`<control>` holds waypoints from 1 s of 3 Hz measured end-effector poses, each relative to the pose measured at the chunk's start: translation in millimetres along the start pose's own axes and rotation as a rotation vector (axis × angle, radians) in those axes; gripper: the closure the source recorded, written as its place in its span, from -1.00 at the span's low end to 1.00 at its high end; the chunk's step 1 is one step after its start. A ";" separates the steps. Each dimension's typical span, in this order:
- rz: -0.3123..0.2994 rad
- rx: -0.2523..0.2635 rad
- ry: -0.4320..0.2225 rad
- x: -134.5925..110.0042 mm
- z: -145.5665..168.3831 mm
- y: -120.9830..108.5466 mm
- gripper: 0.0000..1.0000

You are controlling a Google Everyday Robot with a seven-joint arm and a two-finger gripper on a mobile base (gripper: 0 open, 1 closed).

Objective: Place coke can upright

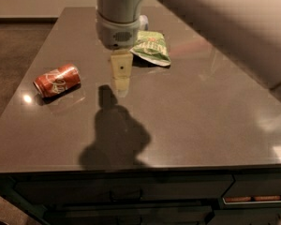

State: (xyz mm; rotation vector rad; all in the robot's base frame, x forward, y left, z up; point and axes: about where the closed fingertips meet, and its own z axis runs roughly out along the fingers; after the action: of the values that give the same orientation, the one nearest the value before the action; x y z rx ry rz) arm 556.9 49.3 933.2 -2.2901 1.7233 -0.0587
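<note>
The coke can [56, 80] is red-orange with white lettering and lies on its side near the left edge of the grey table [192, 121]. My gripper [121, 81] hangs from the arm above the table's middle, to the right of the can and apart from it, holding nothing. Its shadow falls on the table in front of it.
A green snack bag [151, 47] lies just right of and behind the gripper. A clear plastic bottle [144, 21] is mostly hidden behind the arm at the back. The large arm link [215, 27] crosses the upper right. Drawers run below the table's front edge.
</note>
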 end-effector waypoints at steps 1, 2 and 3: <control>-0.074 -0.021 -0.009 -41.4 14.7 -5.4 -1.00; -0.141 -0.059 -0.001 -84.3 37.0 -13.2 -1.00; -0.197 -0.098 0.001 -123.7 61.2 -21.6 -1.00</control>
State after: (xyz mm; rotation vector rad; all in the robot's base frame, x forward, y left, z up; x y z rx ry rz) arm 553.3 183.9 895.8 -2.5247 1.5277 -0.0149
